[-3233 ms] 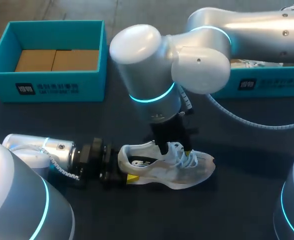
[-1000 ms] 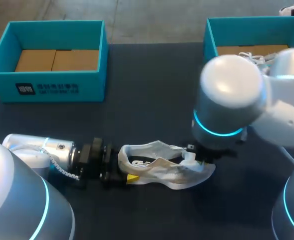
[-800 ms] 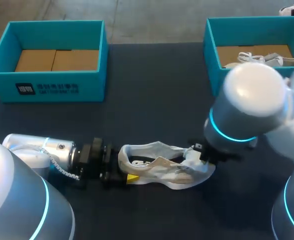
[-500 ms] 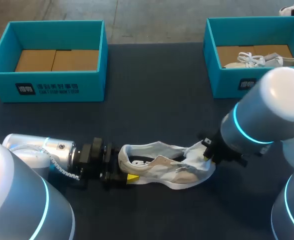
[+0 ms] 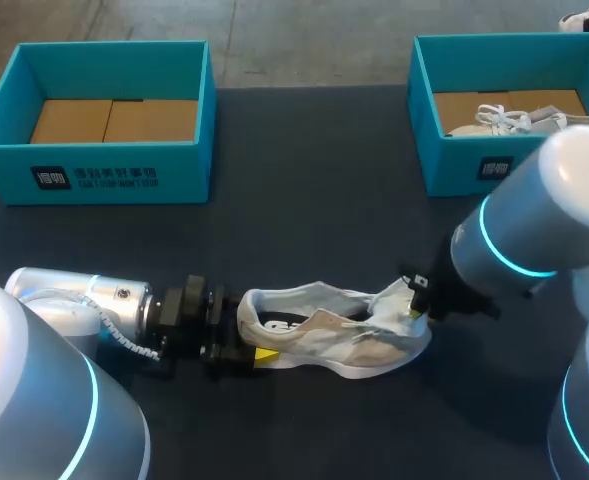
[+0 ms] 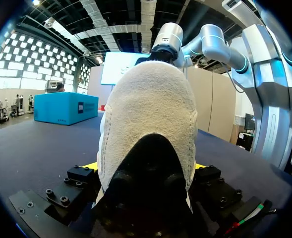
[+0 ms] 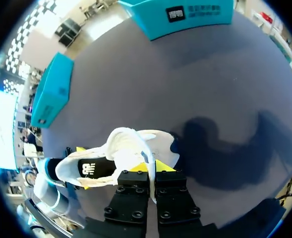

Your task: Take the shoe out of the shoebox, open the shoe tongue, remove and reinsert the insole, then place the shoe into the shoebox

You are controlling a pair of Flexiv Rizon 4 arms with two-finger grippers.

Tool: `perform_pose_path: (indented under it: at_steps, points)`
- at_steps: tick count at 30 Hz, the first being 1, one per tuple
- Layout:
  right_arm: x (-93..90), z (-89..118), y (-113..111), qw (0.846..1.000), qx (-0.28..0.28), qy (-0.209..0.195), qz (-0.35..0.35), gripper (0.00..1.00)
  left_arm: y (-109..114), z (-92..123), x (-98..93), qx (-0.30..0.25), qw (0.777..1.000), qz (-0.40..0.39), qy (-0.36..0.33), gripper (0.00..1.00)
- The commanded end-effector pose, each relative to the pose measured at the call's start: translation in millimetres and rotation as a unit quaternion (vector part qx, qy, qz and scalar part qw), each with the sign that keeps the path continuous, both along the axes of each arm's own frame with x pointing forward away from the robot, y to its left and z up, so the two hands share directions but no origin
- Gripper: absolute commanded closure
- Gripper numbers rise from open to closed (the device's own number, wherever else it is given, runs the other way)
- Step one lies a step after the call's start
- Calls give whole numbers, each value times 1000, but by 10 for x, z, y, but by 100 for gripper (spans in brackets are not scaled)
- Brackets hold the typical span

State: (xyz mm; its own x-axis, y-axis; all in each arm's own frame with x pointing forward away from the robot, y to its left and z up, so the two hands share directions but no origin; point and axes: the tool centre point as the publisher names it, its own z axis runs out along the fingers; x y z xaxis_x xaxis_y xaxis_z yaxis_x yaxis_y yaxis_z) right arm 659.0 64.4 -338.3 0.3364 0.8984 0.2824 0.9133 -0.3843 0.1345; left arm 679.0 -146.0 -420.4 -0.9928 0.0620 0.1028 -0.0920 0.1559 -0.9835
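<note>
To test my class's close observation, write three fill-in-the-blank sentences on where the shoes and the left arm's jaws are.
1. The white shoe rests on the dark ___.
2. The left jaws grip that shoe at its ___ end.
3. A second shoe sits in the shoebox on the robot's ___ side.
Missing words: table; heel; right.

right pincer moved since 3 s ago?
Yes. The right pincer went from above the shoe rightward to its toe end, nearer the right shoebox, gripping the tongue.
</note>
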Motion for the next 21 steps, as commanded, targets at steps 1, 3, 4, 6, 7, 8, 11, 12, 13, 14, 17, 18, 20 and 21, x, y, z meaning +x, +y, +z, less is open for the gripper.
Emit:
perform_pose_path:
  at_steps: [1,3,4,6,7,8,11,12,13,14,17,18,20,21]
  points:
    - [75,19,-3,1000,-4,-5,28,100,25,-34,-6,1,1000,1,0,100]
    - [81,-15,-27,998,4,-16,55,100,25,-34,-6,1,1000,1,0,100]
    - [83,-38,-40,997,11,-25,74,98,25,-34,-6,1,1000,1,0,100]
    - [84,-87,-65,994,24,-39,104,77,25,-34,-6,1,1000,1,0,100]
    - [84,-103,-74,993,25,-39,107,73,25,-34,-6,1,1000,1,0,100]
    - [87,-129,-83,993,26,-35,112,73,25,-34,-6,1,1000,1,0,100]
    - [81,-152,-100,992,32,-36,121,64,25,-34,-6,1,1000,1,0,100]
    - [73,-150,-110,992,32,-29,117,60,25,-34,-6,1,1000,1,0,100]
    - [67,-142,-117,992,31,-28,116,57,25,-34,-6,1,1000,1,0,100]
    - [49,-101,-118,993,24,-24,113,55,25,-34,-6,1,1000,1,0,100]
    - [22,31,-99,994,-4,-10,106,44,25,-34,-6,1,1000,1,0,100]
    - [14,76,-98,995,-14,-4,103,37,25,-34,-6,1,1000,1,0,100]
    - [6,162,-90,995,-37,12,96,31,25,-34,-6,1,1000,1,0,100]
    - [4,222,-78,995,-46,18,92,31,25,-34,-6,1,1000,1,0,100]
